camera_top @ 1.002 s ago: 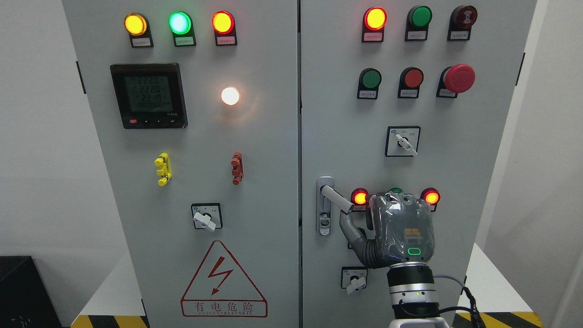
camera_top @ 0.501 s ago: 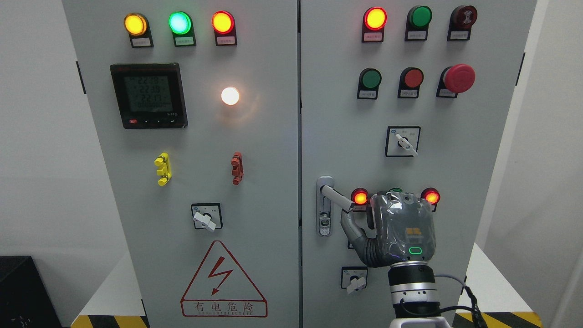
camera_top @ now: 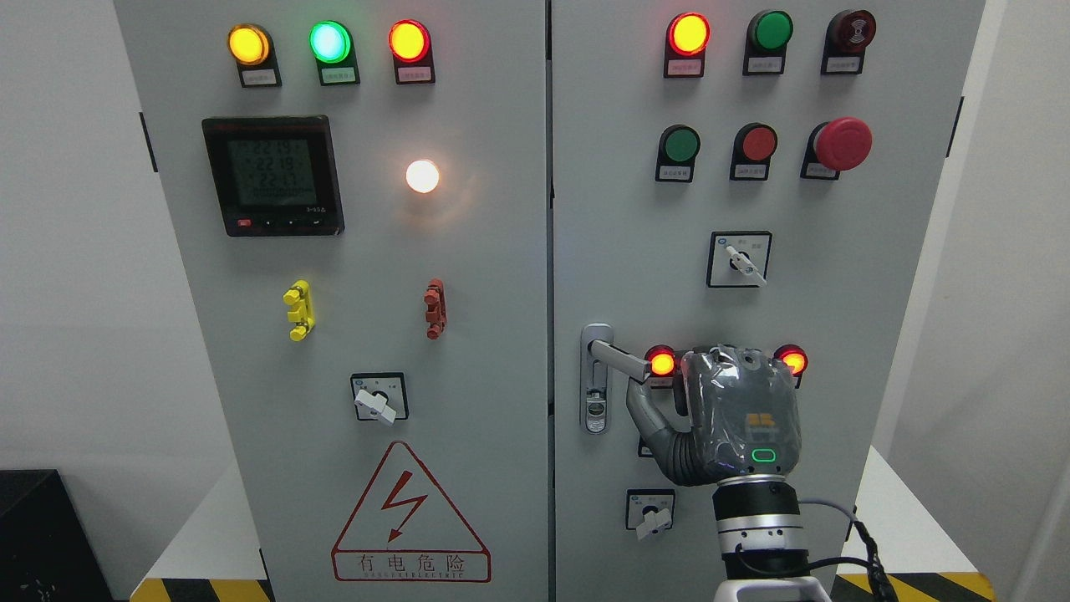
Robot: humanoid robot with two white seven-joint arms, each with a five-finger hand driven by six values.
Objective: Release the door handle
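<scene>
A tall grey metal two-door electrical cabinet (camera_top: 468,276) is standing on a white floor (camera_top: 205,522), which is showing at both sides of its base. A yellow-and-black hazard stripe (camera_top: 201,589) is running along the floor at the cabinet's foot. A black box (camera_top: 42,535) is sitting at the lower left.

2 doors (camera_top: 351,251), 1 handle (camera_top: 620,361), 1 meter (camera_top: 273,175)

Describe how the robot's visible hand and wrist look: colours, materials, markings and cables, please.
The right hand has a dark grey body under a glossy, clear plastic-like cover. Its back carries a small orange square marking and a glowing green oval light near the wrist. The thumb base is ribbed, dark grey. Below comes a black and silver cylindrical wrist, with a thin grey cable looping off to the right.
</scene>
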